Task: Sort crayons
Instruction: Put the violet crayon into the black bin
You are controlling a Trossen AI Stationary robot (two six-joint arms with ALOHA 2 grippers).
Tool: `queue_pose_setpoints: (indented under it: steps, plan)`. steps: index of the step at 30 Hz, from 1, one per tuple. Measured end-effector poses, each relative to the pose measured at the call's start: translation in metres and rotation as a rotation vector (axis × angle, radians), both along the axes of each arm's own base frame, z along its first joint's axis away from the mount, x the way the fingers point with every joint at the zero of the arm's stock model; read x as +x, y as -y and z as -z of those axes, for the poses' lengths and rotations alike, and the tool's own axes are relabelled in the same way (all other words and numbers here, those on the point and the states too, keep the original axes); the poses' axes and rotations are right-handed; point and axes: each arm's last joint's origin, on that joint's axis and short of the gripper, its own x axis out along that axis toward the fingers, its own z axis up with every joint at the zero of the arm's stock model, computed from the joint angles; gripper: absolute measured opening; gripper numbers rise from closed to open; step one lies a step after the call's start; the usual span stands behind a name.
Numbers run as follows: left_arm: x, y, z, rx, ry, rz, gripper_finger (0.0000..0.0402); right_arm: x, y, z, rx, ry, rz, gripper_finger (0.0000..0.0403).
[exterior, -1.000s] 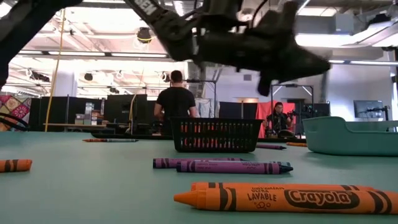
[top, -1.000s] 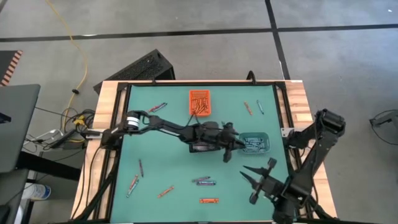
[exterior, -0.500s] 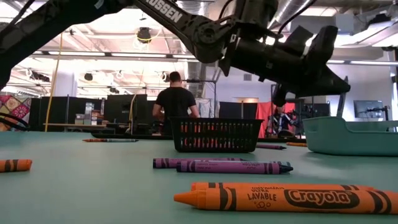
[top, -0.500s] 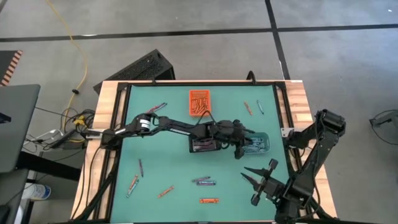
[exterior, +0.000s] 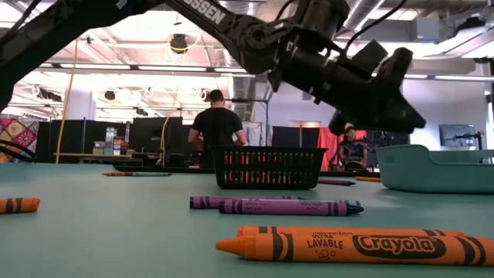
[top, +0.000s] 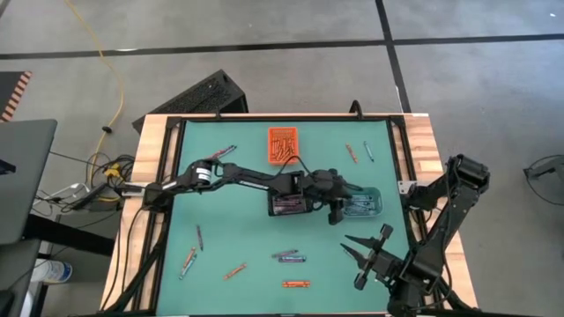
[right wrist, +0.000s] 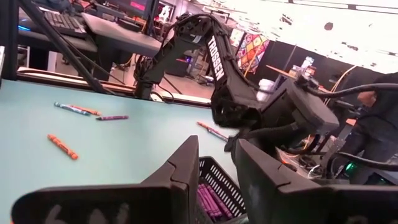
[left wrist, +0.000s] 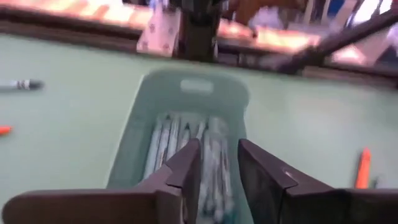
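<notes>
High view, green table point(top: 220, 220) with scattered crayons point(top: 289, 258), left gripper point(top: 337, 214) parted, empty, over teal bin point(top: 374, 195)

Left arm: stretched low across the middle of the table from the left edge, elbow slightly bent, wrist angled downward.
Left gripper point(top: 337, 214): fingers point(left wrist: 186, 171) parted by a narrow gap, nothing visible between the jaws.
Right arm: folded back at the table's right edge, forearm angled toward the near right corner.
Right gripper point(top: 363, 255): raised off the table, jaws spread apart, nothing between them.
</notes>
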Motion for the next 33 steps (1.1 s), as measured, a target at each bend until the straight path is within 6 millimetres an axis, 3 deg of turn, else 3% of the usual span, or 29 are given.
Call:
queue_pose_setpoints:
  steps: [3, 9, 15, 20, 26, 33]
  plan:
    - [-0.008, -0.003, -0.015, 0.057, -0.076, -0.001, 0.0107, -0.001, -0.001, 0.000, 0.002, 0.000, -0.006, 0.0107]
    - [-0.048, -0.011, -0.076, 0.176, -0.299, -0.036, 0.0108, -0.002, -0.002, 0.000, 0.008, 0.002, -0.012, 0.0107]
    - [-0.115, -0.002, -0.125, 0.205, -0.634, -0.009, 0.0107, -0.001, -0.003, 0.000, 0.030, 0.007, -0.014, 0.0107]
    - [-0.176, 0.023, -0.147, 0.272, -0.885, -0.102, 0.0106, 0.005, 0.000, 0.002, 0.094, -0.039, -0.029, 0.0107]
    - [-0.257, 0.077, -0.139, 0.382, -0.882, -0.138, 0.0106, 0.019, 0.007, 0.007, 0.232, -0.136, -0.046, 0.0107]
    - [-0.341, 0.114, -0.088, 0.320, -0.487, -0.100, 0.0106, 0.040, 0.023, 0.008, 0.301, -0.174, 0.007, 0.0107]
